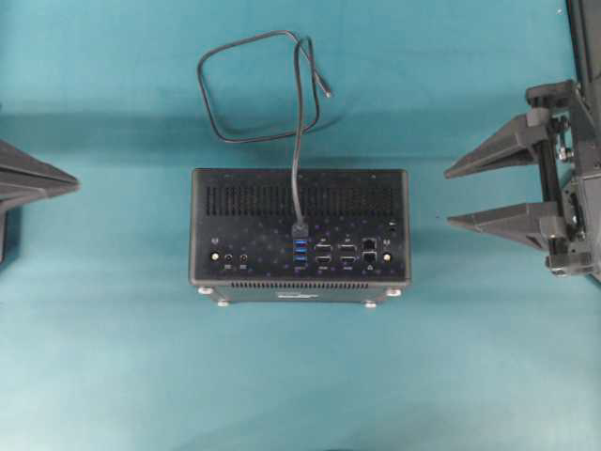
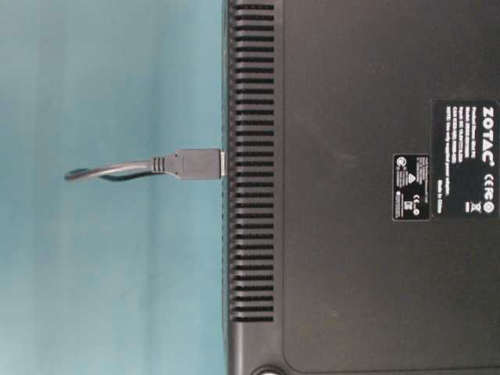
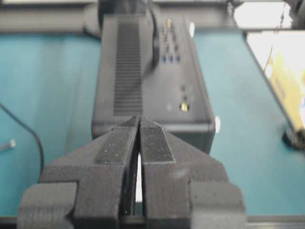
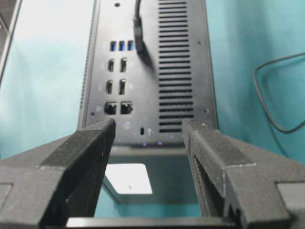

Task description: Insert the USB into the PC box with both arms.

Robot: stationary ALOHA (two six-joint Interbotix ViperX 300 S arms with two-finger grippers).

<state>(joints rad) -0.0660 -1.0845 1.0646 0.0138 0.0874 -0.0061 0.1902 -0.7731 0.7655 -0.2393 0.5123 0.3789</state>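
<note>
Right claw (image 1: 453, 195) gapes beside PC box (image 1: 244, 240), apart.

Right tool (image 4: 148, 125) hanging with fingers (image 4: 81, 157) spread wide, nothing between them. PC box (image 4: 147, 71) lying ahead on teal counter (image 4: 43, 71), port face up. USB (image 4: 139, 33) plug sitting beside three blue ports (image 4: 121, 46). Cable looping behind PC box.
</note>
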